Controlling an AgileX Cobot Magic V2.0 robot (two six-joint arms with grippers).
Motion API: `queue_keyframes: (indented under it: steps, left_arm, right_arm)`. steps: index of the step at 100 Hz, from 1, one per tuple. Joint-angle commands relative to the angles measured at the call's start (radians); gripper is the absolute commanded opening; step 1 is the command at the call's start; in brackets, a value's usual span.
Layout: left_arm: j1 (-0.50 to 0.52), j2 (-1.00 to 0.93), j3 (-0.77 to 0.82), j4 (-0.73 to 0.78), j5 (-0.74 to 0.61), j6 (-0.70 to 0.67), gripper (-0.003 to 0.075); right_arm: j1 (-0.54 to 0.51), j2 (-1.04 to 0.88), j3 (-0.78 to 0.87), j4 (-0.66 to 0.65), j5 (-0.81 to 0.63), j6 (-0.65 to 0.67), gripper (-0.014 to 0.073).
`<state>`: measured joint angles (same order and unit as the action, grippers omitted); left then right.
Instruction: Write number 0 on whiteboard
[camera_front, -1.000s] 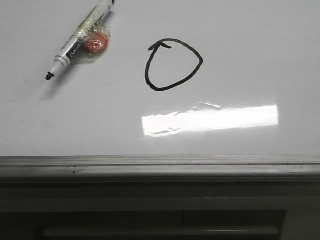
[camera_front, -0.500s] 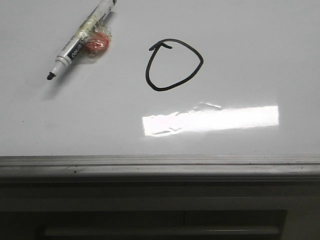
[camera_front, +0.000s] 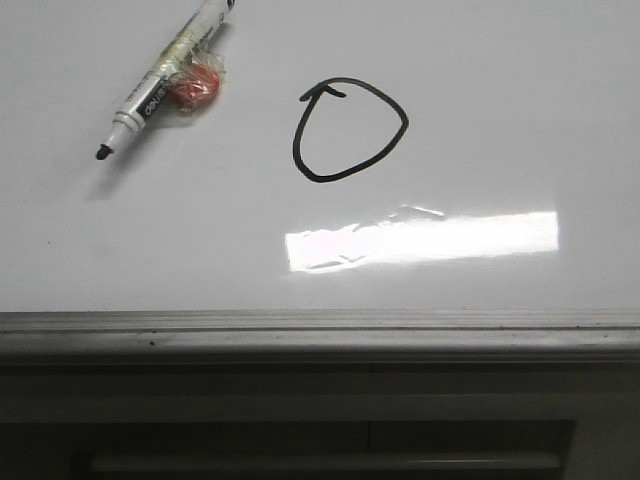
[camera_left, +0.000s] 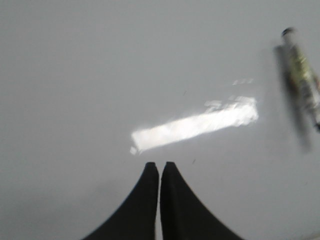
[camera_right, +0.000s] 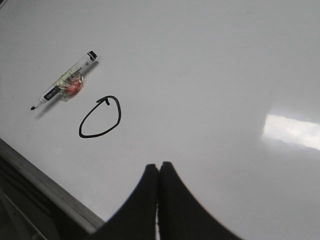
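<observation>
nothing on the table has shifted between the earlier frames and now beyond a hair of camera drift: the number 0 (camera_front: 350, 130) sits where it was on the whiteboard (camera_front: 520, 110), a closed black loop in the middle of the board, above the bright light patch and well back from the near framed edge. the marker (camera_front: 160, 82) lies uncapped toward the far left corner, a small red lump (camera_front: 195, 87) touching its barrel. left claw (camera_left: 160, 165) hangs over bare board, fingers pressed together, holding nothing; right claw (camera_right: 159, 166) likewise closed and empty. judging by this, the writing step looks finished; what remains is probably only drawing both arms clear
</observation>
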<state>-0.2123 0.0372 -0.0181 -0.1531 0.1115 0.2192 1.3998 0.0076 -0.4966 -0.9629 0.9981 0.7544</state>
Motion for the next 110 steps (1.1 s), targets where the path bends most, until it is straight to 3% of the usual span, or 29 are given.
queue_keyframes:
  steps: [1,25,35,110]
  left_arm:
    - [0.084,-0.032,0.010,0.007,0.009,-0.041,-0.0020]
    - [0.221,-0.069,0.053,-0.031,0.178,-0.041,-0.0020]
    - [0.244,-0.069,0.053,-0.050,0.178,-0.041,-0.0020]
    - [0.250,-0.069,0.053,-0.050,0.178,-0.041,-0.0020]
  right_arm:
    - [0.000,0.017,-0.020,-0.049,-0.049,-0.003,-0.0069]
    - [0.000,0.017,-0.020,-0.049,-0.049,-0.003,-0.0069]
    - [0.000,0.017,-0.020,-0.049,-0.049,-0.003,-0.0069]
    - [0.000,0.017,-0.008,-0.051,-0.049,-0.003,-0.0069]
